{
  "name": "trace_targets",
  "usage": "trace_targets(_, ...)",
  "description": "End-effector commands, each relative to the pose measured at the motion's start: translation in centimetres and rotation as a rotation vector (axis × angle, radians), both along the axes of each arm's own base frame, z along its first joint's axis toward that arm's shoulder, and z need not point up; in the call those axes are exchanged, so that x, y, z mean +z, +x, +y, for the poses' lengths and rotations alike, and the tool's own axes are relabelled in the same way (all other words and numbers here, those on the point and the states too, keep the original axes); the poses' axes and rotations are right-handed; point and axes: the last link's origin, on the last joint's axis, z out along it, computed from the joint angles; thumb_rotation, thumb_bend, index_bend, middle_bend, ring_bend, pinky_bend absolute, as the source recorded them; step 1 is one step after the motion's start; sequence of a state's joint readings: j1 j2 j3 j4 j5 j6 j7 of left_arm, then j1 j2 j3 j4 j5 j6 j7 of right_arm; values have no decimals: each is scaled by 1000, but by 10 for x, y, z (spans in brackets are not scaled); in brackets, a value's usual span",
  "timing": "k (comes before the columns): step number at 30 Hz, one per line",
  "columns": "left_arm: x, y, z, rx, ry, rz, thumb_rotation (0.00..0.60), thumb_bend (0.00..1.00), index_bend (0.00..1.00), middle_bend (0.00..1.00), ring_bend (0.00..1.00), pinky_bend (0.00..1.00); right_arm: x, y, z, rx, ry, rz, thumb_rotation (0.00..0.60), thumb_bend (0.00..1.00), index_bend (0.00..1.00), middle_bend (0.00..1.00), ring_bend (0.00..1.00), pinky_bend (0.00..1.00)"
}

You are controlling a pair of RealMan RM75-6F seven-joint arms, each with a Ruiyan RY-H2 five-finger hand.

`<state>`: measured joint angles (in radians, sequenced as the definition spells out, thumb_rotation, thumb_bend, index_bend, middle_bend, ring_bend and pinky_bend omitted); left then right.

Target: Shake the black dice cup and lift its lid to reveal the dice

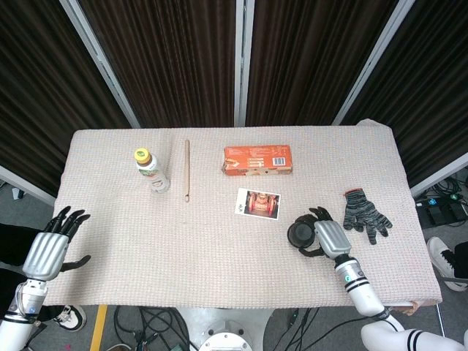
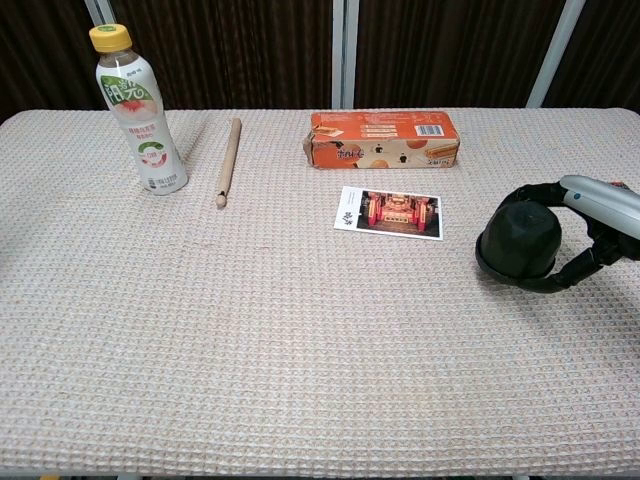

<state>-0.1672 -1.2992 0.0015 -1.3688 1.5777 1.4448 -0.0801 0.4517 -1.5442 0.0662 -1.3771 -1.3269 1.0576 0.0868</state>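
The right hand [image 2: 598, 215] is reaching in from the near right side. Its dark fingers [image 2: 575, 270] are curling around the black dice cup [image 2: 519, 241] and holding it. The cup is sitting inside those fingers, low over the table [image 2: 300, 350], and its lid is on, so what is inside is hidden. The left hand [image 1: 47, 248] is hanging off the near left edge with its fingers [image 1: 67, 218] spread apart, holding nothing.

Just past the right fingers a photo card [image 2: 389, 212] is lying flat. A grey glove [image 1: 365, 213] is lying beside the hand. Farther back an orange box [image 2: 383, 138] is lying. Far across from the fingers a wooden stick [image 2: 229, 160] is lying, and a drink bottle [image 2: 137, 112] is standing with its yellow cap on.
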Motion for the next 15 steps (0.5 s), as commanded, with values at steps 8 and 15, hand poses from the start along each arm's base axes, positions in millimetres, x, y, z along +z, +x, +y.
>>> trace_targets(8, 2, -5, -2, 14, 0, 4, 600, 123, 167, 121, 0, 192, -8, -14, -3, -38, 10, 17, 600, 157, 310, 422, 82, 0)
trace_targets(15, 3, -5, -1, 12, 6, -1, 600, 123, 167, 120, 0, 192, -12, -13, -4, -42, 47, 10, 600, 41, 102, 265, 1, 0)
